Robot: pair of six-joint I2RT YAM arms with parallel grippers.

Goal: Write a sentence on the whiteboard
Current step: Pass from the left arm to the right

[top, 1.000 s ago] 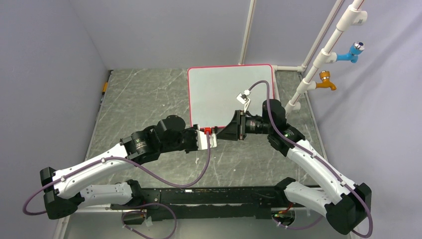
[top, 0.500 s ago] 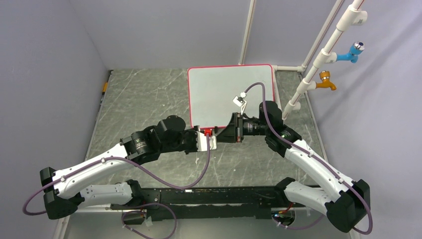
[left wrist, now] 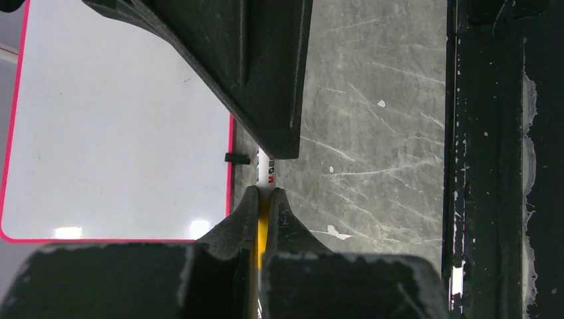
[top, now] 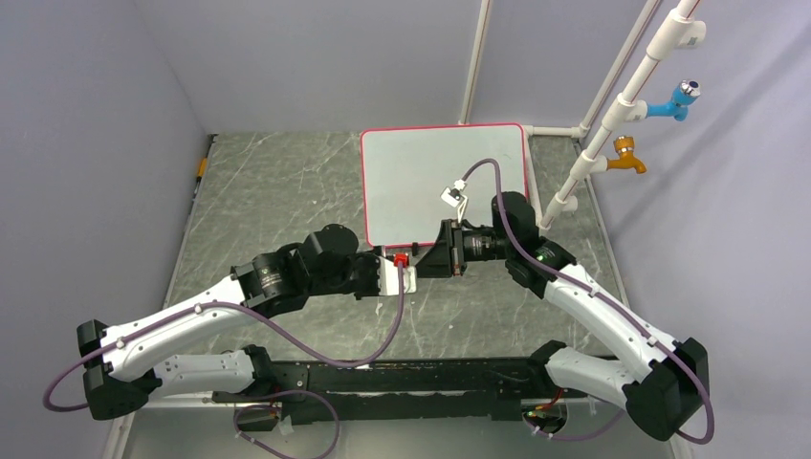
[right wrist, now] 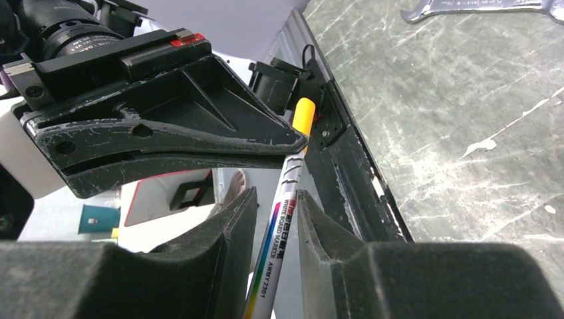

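The whiteboard [top: 421, 177] lies flat at the back of the table, white with a red-pink rim, also in the left wrist view [left wrist: 120, 133]. Its visible face is blank; the sentence is out of view. A whiteboard marker [right wrist: 286, 206] with a white barrel and yellow cap [right wrist: 304, 113] spans both grippers just off the board's near edge. My left gripper [left wrist: 265, 193] is shut on the yellow cap [left wrist: 263, 219]. My right gripper [right wrist: 276, 194] faces it, its fingers part open around the printed barrel. Seen from above, the left gripper [top: 406, 260] and the right gripper [top: 427, 258] meet tip to tip.
A white pipe frame with a blue tap [top: 677, 98] and an orange tap [top: 626, 156] stands at the back right. A metal wrench [right wrist: 479, 6] lies on the marble tabletop. A black clip foot [left wrist: 236, 158] sits at the board's rim. A black rail [left wrist: 492, 159] runs along the near edge.
My right arm has shifted only slightly, and its jaws have narrowed around the marker barrel. The left arm has stayed nearly still, still clamping the cap.
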